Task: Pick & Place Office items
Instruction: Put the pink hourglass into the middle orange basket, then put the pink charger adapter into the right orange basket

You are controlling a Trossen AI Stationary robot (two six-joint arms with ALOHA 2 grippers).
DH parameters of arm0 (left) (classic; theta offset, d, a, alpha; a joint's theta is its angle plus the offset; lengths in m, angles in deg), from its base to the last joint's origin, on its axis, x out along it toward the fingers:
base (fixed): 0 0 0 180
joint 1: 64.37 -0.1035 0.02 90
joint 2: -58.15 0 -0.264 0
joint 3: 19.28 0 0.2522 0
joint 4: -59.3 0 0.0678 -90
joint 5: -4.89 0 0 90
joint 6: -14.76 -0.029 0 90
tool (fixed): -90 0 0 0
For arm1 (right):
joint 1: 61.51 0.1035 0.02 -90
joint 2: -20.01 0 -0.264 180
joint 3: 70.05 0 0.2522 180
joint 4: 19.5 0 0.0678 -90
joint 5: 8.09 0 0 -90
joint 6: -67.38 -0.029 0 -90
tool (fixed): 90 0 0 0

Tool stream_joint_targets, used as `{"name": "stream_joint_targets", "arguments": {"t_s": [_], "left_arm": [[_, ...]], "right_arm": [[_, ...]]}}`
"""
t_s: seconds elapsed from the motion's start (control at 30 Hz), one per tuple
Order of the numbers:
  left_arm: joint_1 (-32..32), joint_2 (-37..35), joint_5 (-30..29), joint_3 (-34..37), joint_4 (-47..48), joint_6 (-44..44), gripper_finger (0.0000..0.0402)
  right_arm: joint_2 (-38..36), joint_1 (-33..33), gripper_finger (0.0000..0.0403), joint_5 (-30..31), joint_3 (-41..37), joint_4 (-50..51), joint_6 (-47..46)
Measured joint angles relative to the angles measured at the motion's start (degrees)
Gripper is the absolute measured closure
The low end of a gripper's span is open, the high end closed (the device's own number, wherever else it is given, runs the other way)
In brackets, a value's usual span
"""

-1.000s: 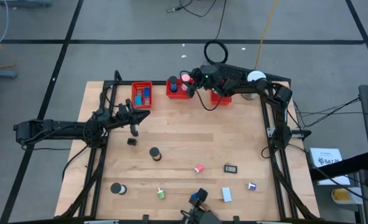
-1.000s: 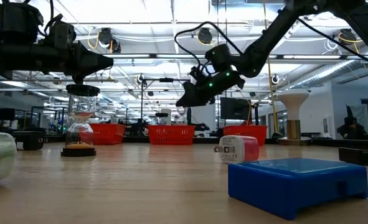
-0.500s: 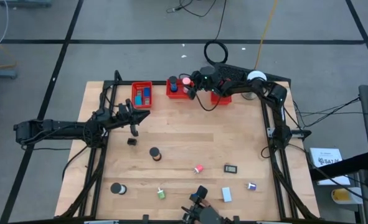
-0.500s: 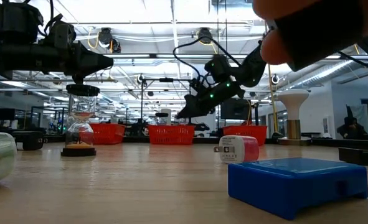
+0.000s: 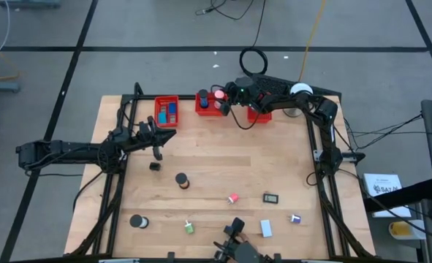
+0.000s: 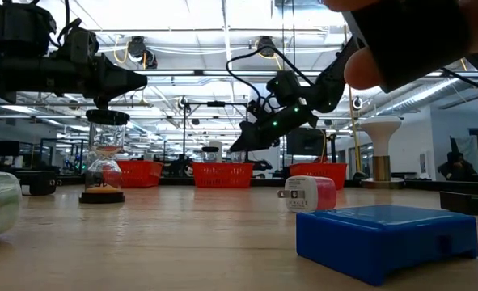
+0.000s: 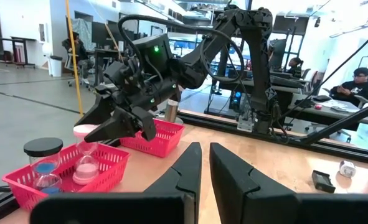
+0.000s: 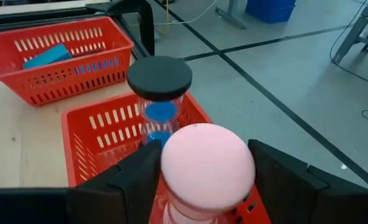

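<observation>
A: Hovering why? The right fingers (image 8: 199, 186) flank the pink timer (image 8: 207, 167) over the middle bin (image 8: 103, 140).
B: Spread wide, barely gripping, probably dropping it beside the blue timer (image 8: 159, 99).
A: Left fingers (image 7: 203, 180)?
B: Nearly shut, empty, waiting.

Your right gripper (image 5: 225, 101) sits over the middle red bin (image 5: 205, 107), pink-topped item (image 5: 218, 93) under it; left gripper (image 5: 157, 142) hangs well short of that bin.

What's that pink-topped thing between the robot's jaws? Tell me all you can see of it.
It is a pink hourglass: a round, smooth pink cap over a clear glass bulb holding pink sand. It stands upright in the middle red bin, beside a black-capped hourglass with blue sand. The right gripper straddles its cap, jaws open on either side.
</observation>
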Motion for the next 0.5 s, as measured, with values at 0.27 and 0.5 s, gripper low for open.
{"name": "stream_joint_targets", "arguments": {"t_s": [0.27,0.5], "left_arm": [[-0.02,0.00,0.00,0.00,0.00,0.00,0.0364],[-0.01,0.00,0.00,0.00,0.00,0.00,0.0364]], "right_arm": [[-1.37,0.79,0.0135,4.08,-0.04,-0.15,1.15],[-11.93,4.63,0.0163,9.07,-1.37,6.45,2.37]]}}
